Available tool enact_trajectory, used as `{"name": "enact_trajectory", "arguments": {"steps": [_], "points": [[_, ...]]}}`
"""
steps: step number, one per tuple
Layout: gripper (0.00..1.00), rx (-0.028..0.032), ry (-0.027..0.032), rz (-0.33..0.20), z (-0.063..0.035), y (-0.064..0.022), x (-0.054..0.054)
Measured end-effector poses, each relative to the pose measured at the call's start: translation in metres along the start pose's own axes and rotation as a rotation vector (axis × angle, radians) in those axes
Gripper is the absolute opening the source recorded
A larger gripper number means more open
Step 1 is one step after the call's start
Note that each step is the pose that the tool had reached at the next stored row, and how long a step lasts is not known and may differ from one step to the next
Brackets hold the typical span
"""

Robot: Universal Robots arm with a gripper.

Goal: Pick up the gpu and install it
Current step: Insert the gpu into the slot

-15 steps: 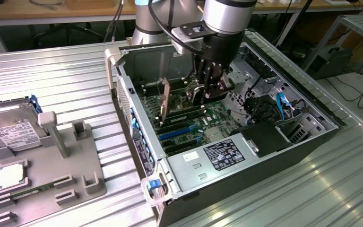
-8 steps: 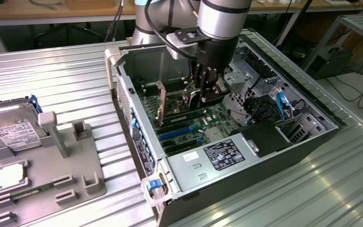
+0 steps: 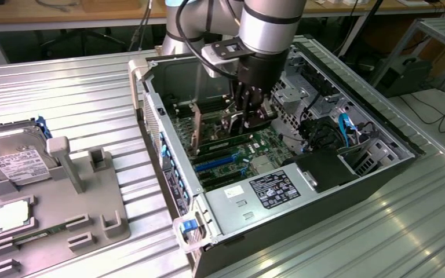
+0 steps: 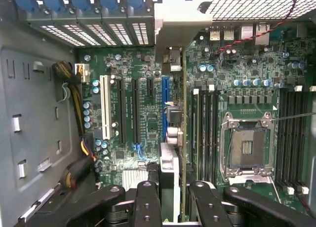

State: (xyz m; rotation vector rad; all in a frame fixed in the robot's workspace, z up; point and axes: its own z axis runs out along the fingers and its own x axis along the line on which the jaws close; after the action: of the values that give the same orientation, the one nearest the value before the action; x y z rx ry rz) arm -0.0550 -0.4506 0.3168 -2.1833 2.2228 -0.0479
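The gpu (image 4: 183, 128) is held on its edge, with the gripper (image 4: 175, 187) clamped on it. It is already picked up and is inside the computer case (image 3: 284, 243), right beside the blue slot (image 4: 164, 103). It does not look pushed in yet.

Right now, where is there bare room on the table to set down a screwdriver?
Bare ribbed table lies between the grey fixture and the computer case, and again on the exterior view's right of the case. Crowded: inside the case, where the gripper holds the gpu above the motherboard.
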Motion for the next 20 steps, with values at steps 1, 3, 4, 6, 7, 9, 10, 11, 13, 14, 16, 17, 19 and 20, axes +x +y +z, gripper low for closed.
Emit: {"name": "enact_trajectory", "arguments": {"steps": [1, 3, 4, 6, 7, 9, 10, 11, 13, 14, 16, 17, 19, 20], "points": [[0.28, 0.0000, -0.0002, 0.001, 0.0010, 0.0011, 0.000], [0.28, -0.0003, -0.0021, 0.004, 0.0021, 0.0049, 0.000], [0.28, -0.0002, -0.0050, 0.004, 0.0026, 0.0068, 0.000], [0.28, 0.0000, -0.0075, 0.005, 0.0046, 0.0087, 0.000], [0.28, -0.0002, -0.0074, 0.005, 0.0061, 0.0090, 0.000], [0.28, -0.0002, -0.0074, 0.005, 0.0098, 0.0091, 0.000], [0.28, -0.0002, -0.0074, 0.005, 0.0114, 0.0092, 0.000], [0.28, -0.0002, -0.0074, 0.005, 0.0133, 0.0093, 0.000], [0.28, -0.0002, -0.0074, 0.005, 0.0174, 0.0095, 0.000], [0.28, -0.0002, -0.0074, 0.005, 0.0194, 0.0098, 0.000], [0.28, -0.0002, -0.0074, 0.005, 0.0233, 0.0111, 0.000], [0.28, -0.0001, -0.0074, 0.005, 0.0247, 0.0122, 0.000], [0.28, -0.0002, -0.0071, 0.005, 0.0280, 0.0141, 0.000], [0.28, -0.0002, -0.0057, 0.005, 0.0303, 0.0142, 0.000]]}}
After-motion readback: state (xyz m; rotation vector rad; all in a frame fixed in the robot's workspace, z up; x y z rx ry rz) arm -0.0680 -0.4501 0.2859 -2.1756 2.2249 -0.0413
